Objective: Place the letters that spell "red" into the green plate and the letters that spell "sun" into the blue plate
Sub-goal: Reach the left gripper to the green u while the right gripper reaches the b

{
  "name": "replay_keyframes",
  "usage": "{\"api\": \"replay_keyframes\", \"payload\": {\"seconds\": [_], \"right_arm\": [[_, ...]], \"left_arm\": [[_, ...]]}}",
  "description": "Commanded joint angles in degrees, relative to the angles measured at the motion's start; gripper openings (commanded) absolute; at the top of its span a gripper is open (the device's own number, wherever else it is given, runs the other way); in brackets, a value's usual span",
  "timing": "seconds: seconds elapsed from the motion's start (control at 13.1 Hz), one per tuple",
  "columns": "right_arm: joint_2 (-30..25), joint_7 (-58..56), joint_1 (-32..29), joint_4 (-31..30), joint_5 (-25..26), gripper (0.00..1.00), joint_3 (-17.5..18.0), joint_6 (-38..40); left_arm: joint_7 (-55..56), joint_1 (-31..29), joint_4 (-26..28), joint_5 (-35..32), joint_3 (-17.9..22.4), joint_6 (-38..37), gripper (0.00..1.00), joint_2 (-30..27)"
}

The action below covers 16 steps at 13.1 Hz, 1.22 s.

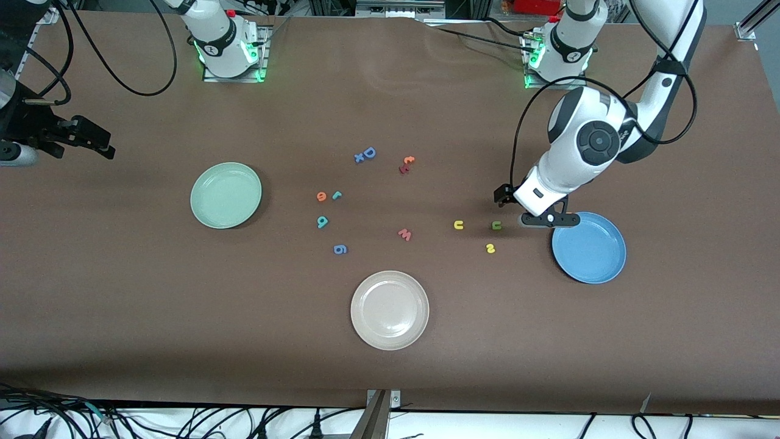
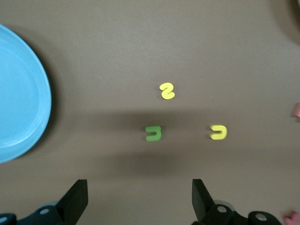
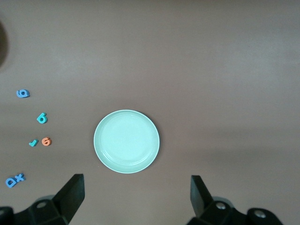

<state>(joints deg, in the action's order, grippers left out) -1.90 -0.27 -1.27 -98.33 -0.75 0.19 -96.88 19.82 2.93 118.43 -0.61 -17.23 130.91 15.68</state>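
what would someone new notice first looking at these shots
Three plates ring a scatter of tiny foam letters mid-table: the green plate toward the right arm's end, the blue plate toward the left arm's end, a beige-white plate nearest the front camera. The left gripper hangs open beside the blue plate.

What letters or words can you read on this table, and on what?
"D": blue foam letter
"x": blue letter beside it
"e": orange letter
"r": teal letter
"d": teal letter
"g", or so it looks: blue letter
"w": red letter
"u": yellow letter
"n": green letter
"2": yellow number
Orange and red pair: too small to read.
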Motion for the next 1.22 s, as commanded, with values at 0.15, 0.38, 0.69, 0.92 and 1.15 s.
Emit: {"api": "replay_keyframes", "payload": {"seconds": [0.15,0.38,0.69,0.92,1.15], "right_arm": [[1.3,0.2,0.3,0.2,-0.9,1.0,0.7,2.9],[4.0,0.4,5.1,0.1,-1.0,1.0,0.7,2.9],[10.6,0.8,10.3,0.2,-1.7,1.0,0.8,1.5],[15.3,7.5,12.5,0.1,-5.6,1.0,0.8,-3.4],[19.5,17.6,17.8,-0.5,-5.5,1.0,0.7,-10.2]], "left_arm": [[10.4,3.5,-0.2,-8.7,0.3,6.9,0.95,5.5],[15.9,4.0,-0.2,-12.8,0.3,10.8,0.94,9.5],[16.6,4.0,-0.2,-12.4,0.8,12.4,0.87,12.0],[16.5,4.0,-0.2,-12.6,1.0,12.5,0.81,13.3],[15.8,4.0,-0.2,-12.8,1.6,13.1,0.71,14.8]]}}
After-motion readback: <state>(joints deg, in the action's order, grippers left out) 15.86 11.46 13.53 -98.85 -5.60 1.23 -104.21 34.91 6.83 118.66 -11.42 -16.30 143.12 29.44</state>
